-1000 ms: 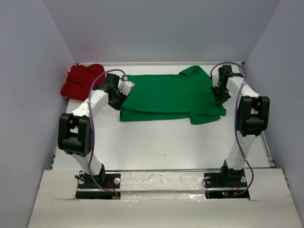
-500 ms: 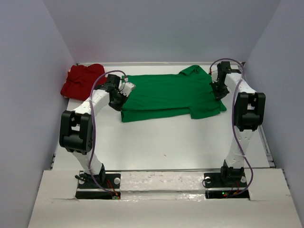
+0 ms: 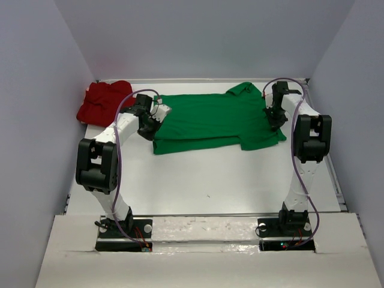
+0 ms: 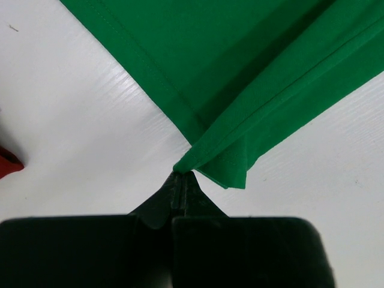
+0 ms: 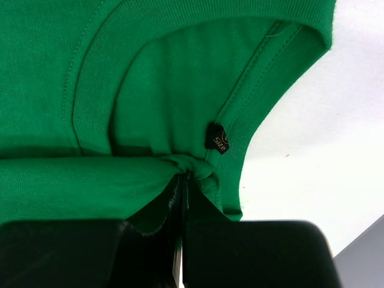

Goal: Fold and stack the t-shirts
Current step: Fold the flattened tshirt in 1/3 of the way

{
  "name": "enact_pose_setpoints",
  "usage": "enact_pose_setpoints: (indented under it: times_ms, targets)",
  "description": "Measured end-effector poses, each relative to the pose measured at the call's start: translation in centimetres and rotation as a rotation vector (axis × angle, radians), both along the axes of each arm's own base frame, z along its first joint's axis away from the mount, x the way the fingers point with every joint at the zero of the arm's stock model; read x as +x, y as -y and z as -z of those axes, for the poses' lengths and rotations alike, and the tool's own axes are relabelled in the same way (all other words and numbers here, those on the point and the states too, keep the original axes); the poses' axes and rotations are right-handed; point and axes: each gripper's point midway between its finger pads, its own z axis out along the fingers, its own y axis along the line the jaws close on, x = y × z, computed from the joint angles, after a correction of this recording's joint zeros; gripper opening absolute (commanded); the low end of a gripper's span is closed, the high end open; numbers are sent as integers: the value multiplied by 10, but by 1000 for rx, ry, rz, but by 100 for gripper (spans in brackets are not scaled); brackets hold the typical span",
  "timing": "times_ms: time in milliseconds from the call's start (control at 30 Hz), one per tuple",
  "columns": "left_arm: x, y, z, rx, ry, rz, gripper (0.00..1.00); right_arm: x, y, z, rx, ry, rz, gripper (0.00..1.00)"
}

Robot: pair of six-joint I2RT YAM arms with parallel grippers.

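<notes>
From above, we clamp the green t-shirt [image 3: 210, 120] between left gripper [image 3: 155, 118] and right gripper [image 3: 273, 115], the red t-shirt [image 3: 102, 102] bunched beyond the left one; each wrist view shows jaws shut on thin hem [image 4: 225, 168] and collar [image 5: 258, 90], so a pull could slip them free over the smooth white table [image 3: 210, 180] between close walls [image 3: 36, 120].

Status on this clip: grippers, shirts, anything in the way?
Left gripper shut on green t-shirt hem corner. Right gripper shut on cloth by its neckline. Red t-shirt bunched far left, apart from it. Nothing in the way.
</notes>
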Motion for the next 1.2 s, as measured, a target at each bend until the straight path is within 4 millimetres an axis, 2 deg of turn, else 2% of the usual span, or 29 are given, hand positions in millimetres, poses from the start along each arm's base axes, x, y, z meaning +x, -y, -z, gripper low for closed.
enact_pose_setpoints:
  times_ms: [67,100,133,300,333,367,400,467,500,600,967,1100,1200]
  targets:
    - [0,0,0,0,0,0,0,0,0,0,0,0,0,0]
    - [0,0,0,0,0,0,0,0,0,0,1,0,-1,6]
    - [0,0,0,0,-1,0,0,0,0,0,1,0,-1,7]
    - [0,0,2,1,-4,1,0,2,0,-2,0,5,-4,6]
    - [0,1,3,2,-7,3,0,3,0,-4,0,8,-5,10]
    - [0,1,3,2,-7,3,0,4,0,-5,0,11,-5,19]
    - [-1,2,4,3,-10,7,0,5,0,-6,-1,15,-6,35]
    - [-1,3,5,5,-12,9,0,7,1,-9,-5,21,-10,48]
    - [-1,4,5,6,-12,11,0,8,2,-10,-9,25,-7,58]
    - [-1,5,5,7,-9,14,0,10,4,-13,-19,33,-6,66]
    - [1,6,4,16,2,17,0,26,11,-33,-49,96,8,69]
    - [1,9,4,23,7,24,0,27,11,-51,-49,134,9,69]
    - [2,11,8,29,2,35,0,28,9,-77,-42,192,10,69]
